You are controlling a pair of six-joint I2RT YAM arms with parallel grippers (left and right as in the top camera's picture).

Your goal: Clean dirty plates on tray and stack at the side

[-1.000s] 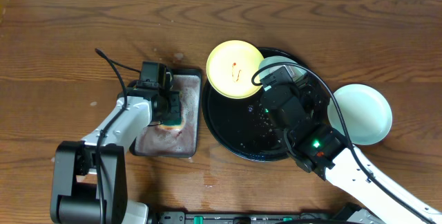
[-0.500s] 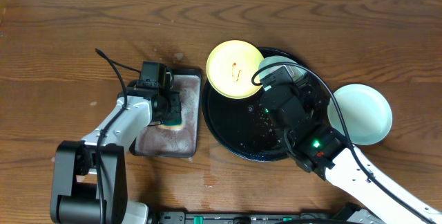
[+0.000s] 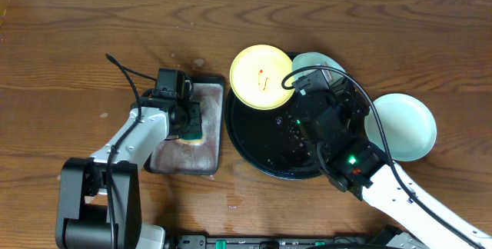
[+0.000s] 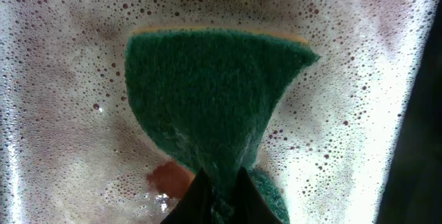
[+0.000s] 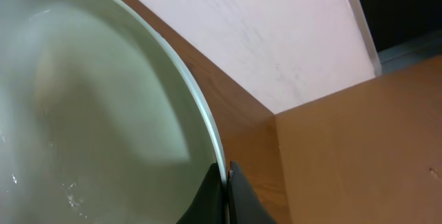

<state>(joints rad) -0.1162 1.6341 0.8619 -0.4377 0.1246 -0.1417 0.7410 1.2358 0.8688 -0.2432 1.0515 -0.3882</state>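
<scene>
On the brown wooden surface [image 3: 77, 49] sits the large round glossy black tray [image 3: 269, 137] with a raised rim, its dark floor wet and speckled. A pale yellow round plastic plate [image 3: 261, 76] lies at the tray's upper left edge, overlapping the rim and partly over the wood, with a small red smear [image 3: 264, 74] near its middle. The right pincer [image 5: 224, 189] is closed on the rim of a pale mint-blue round plastic plate [image 5: 90, 113]; the thin edge is pinched between the two dark fingertips, and a few water drops glint on the plate's inner face. From above, this held plate [image 3: 311, 63] shows at the tray's upper right, mostly hidden under the right arm, and whether it touches the tray cannot be told. A second mint-blue plate [image 3: 403, 126] lies flat on the wood just right of the black tray, its left edge hidden under the right arm. Left of the black tray, just beside it, is a small rectangular grey tray [image 3: 188, 157] holding pinkish foamy water. The left pincer [image 4: 221, 189] is clamped on a green scouring sponge [image 4: 207, 92] with a yellow backing, gripping it across the middle so that the sponge fans out over the bubbles [image 4: 359, 113].
</scene>
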